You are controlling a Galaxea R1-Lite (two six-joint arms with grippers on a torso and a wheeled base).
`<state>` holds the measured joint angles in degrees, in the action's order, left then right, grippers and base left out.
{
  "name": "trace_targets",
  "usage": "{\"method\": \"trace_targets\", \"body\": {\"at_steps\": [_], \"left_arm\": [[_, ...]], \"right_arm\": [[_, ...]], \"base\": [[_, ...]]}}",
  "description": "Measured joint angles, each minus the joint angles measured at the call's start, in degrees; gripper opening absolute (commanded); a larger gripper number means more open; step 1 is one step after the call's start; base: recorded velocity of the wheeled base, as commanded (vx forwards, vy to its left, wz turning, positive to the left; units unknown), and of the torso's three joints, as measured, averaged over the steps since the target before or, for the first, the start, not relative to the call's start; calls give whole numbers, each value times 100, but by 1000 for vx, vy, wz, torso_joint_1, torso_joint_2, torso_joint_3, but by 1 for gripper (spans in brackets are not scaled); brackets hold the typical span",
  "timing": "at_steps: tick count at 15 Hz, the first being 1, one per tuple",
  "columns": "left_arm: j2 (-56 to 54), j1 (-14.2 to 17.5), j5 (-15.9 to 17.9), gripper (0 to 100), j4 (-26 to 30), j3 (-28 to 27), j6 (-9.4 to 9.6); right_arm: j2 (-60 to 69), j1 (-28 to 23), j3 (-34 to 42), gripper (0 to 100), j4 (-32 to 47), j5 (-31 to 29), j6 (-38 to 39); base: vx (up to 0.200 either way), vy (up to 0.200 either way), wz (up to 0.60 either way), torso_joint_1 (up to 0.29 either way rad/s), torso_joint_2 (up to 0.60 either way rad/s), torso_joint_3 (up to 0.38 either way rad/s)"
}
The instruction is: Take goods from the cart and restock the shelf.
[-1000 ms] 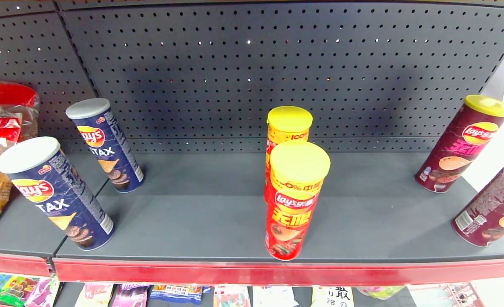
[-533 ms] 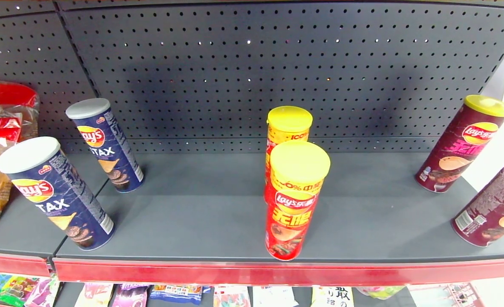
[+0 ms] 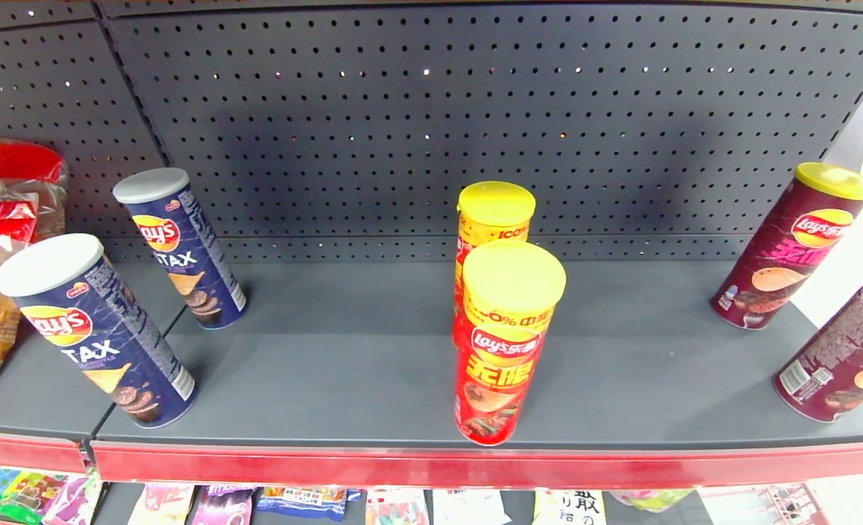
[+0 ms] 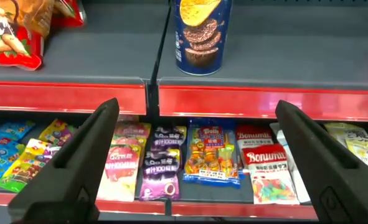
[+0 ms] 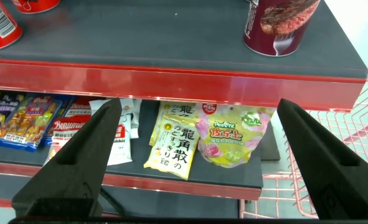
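Nothing has moved since the earlier frames: every can stands where it stood, and the head view holds steady.

The shelf (image 3: 343, 364) spreads wide and grey in front of the pegboard (image 3: 431, 109), with bare stretches between its groups of stock. Under it, the lower shelf (image 5: 271, 140) carries flat packets (image 4: 212, 152) laid in a row. Pink wire at the shelf's right end looks like the cart (image 5: 364, 124); what it holds I cannot tell.

Now the stock, all upright. There are two blue cans (image 3: 95, 328) towards the left end, one at the front edge and one near the back. Two red cans (image 3: 508, 343) stand mid-shelf, one right behind the other. Two maroon cans (image 3: 792, 248) stand at the right end, and bags (image 3: 1, 240) are piled at the far left.

The left gripper (image 4: 197, 104) hangs in front of the shelf's red front edge below a blue can, jaws spread wide, nothing between them. The right gripper (image 5: 199, 106) sits level with it below a maroon can, jaws just as wide and just as empty.

So this reads as the gap between placements, hands free. The next move calls for turning to the cart, closing on one can by its sides, and carrying it upright to a bare patch beside its own colour.
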<state>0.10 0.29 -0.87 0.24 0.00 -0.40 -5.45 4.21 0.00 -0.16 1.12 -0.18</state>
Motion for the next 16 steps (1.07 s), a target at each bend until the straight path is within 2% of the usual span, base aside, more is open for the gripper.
{"method": "trace_targets", "body": {"at_steps": [9,12,14,16], "left_arm": [[-7,1,0,100,2,0,7],[-7,0,0,100,2,0,9],[-7,1,0,100,2,0,7],[-7,1,2,100,2,0,7]], "right_arm": [[0,-2,-2,100,0,2,0],[5,-5,-22,100,-66,323,171],[-107,76,-468,100,-99,675,379],[-623,229,-1413,100,-2,963,516]], "base": [[0,0,0,0,0,0],[0,0,0,0,0,0],[0,0,0,0,0,0],[0,0,0,0,0,0]]}}
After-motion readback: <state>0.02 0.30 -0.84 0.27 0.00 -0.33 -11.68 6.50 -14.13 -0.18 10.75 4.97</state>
